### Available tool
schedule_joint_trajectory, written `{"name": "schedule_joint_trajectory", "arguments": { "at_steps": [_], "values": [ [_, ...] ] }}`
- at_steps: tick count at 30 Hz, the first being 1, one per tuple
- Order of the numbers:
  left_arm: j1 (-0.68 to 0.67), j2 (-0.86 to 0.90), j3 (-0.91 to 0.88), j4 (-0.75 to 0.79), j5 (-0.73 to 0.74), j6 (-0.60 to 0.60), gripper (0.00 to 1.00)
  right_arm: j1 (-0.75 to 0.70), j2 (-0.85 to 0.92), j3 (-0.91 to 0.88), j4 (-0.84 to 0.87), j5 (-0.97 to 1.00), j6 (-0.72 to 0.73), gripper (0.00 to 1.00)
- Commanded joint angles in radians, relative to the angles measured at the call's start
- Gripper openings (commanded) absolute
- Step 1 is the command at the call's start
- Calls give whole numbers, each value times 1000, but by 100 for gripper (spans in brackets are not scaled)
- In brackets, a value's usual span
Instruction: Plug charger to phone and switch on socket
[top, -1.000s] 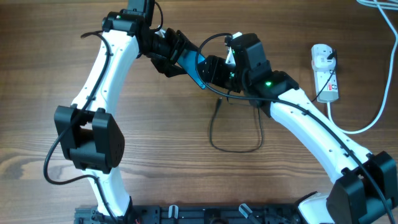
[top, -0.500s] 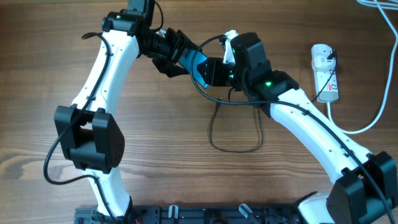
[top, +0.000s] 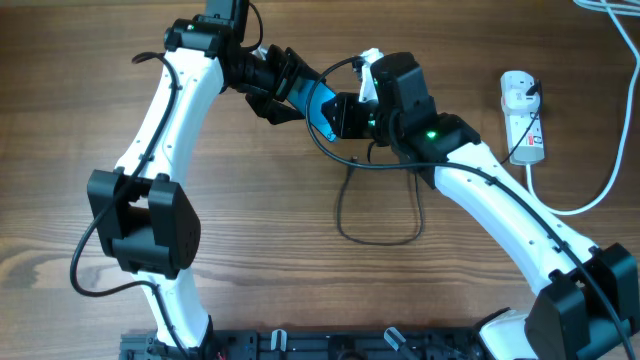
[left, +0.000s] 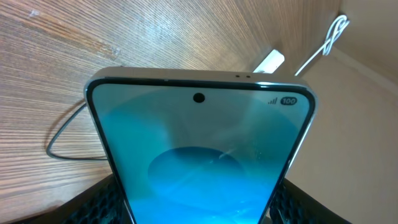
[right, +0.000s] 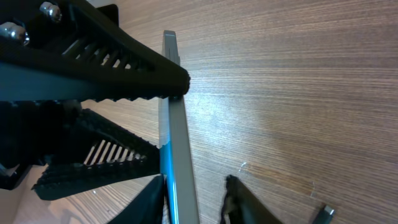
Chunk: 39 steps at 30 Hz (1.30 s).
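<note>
While it's gripped, phone (left: 199, 162) reads 100

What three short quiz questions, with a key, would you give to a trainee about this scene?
1. True or false: the phone lies flat on the table.
2. Which one holds the phone? A: the left gripper. B: the right gripper. C: nothing.
3. Complete: the plug in the socket is ___ in colour.
Key: 1 false; 2 A; 3 white.
</note>
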Motion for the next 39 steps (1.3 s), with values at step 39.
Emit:
{"name": "schedule_joint_trajectory", "arguments": {
  "at_steps": [39],
  "values": [
    [6, -37, 10, 30, -22, -33, 91, -4, -17, 19, 103, 301, 1105, 4]
  ]
}}
